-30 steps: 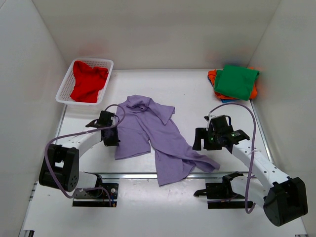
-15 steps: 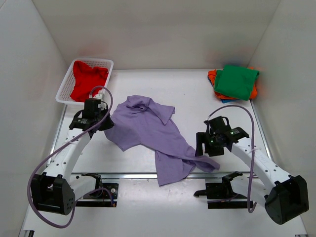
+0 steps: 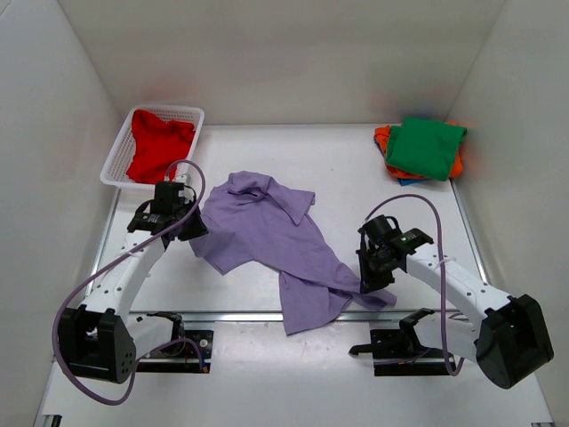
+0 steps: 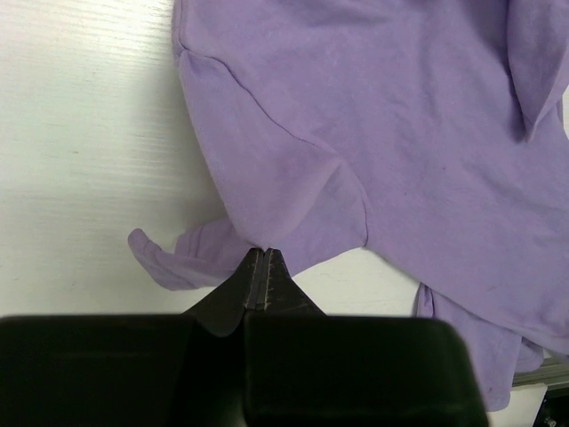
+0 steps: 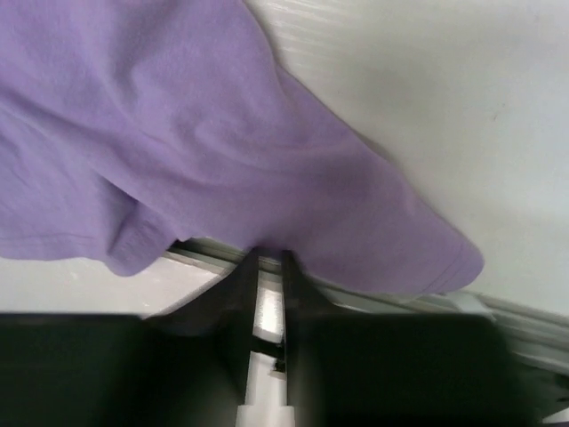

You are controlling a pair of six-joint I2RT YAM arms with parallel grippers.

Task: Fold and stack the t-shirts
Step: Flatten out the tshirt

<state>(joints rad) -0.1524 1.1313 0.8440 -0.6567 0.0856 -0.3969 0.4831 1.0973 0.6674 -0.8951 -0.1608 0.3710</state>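
Note:
The lavender t-shirt (image 3: 276,240) lies crumpled across the middle of the table. My left gripper (image 3: 191,229) is at its left edge, shut on a pinch of hem (image 4: 266,251), with the sleeve spread beyond it. My right gripper (image 3: 372,283) sits at the shirt's lower right corner, near the table's front rail. Its jaws have drawn nearly together, with their tips tucked into the purple cloth (image 5: 269,253). A red t-shirt (image 3: 158,147) lies in the basket. A folded green t-shirt (image 3: 425,145) tops an orange one (image 3: 384,140) at the back right.
The white mesh basket (image 3: 114,160) stands at the back left against the wall. A metal rail (image 3: 231,314) runs along the table's front edge, just under the shirt's lower hem. White walls close in on the left, right and back.
My left gripper rose and moved slightly back, pulling the shirt's left edge outward, then held. My right gripper came down onto the shirt's lower right corner and its jaws closed from wide open.

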